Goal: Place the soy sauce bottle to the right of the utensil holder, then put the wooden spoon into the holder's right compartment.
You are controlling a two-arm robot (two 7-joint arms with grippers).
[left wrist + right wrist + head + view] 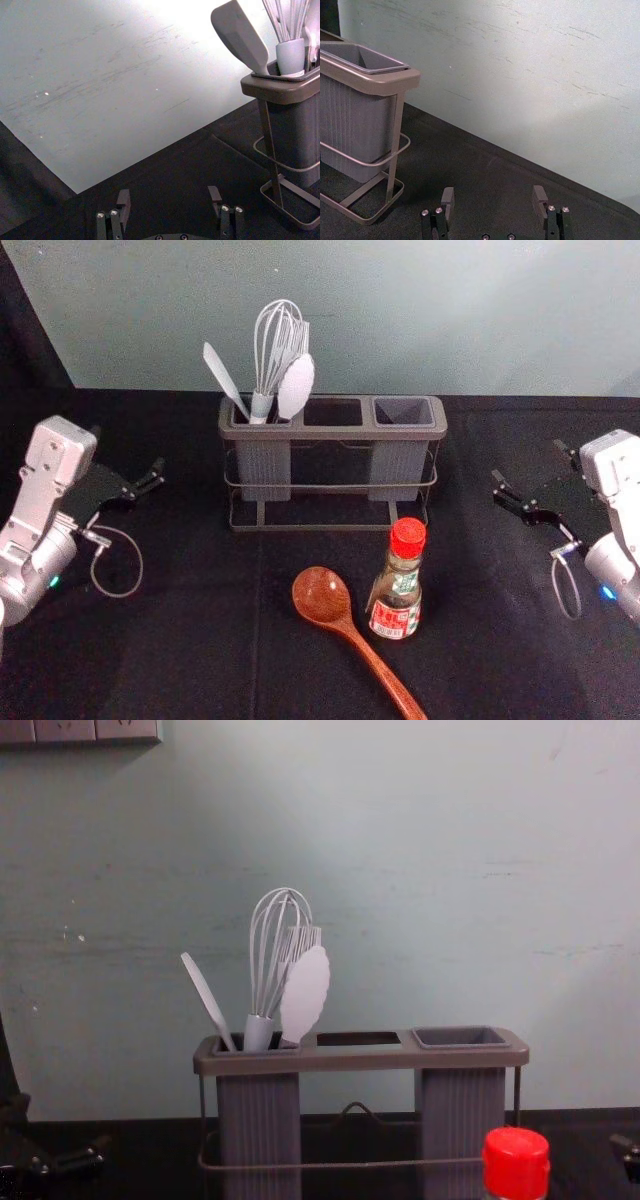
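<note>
one bottle [400, 585], spoon [321, 596] and holder [340, 432] sit between left gripper [128, 450] and right gripper [528, 462], fingers apart

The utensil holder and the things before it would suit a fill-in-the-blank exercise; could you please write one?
1. The soy sauce bottle has a ____ cap.
2. The wooden spoon has its bowl nearer the utensil holder than its ____.
3. The whisk stands in the holder's ____ compartment.
4. The bottle stands to the ____ of the spoon's bowl.

Missing words: red; handle; left; right.
</note>
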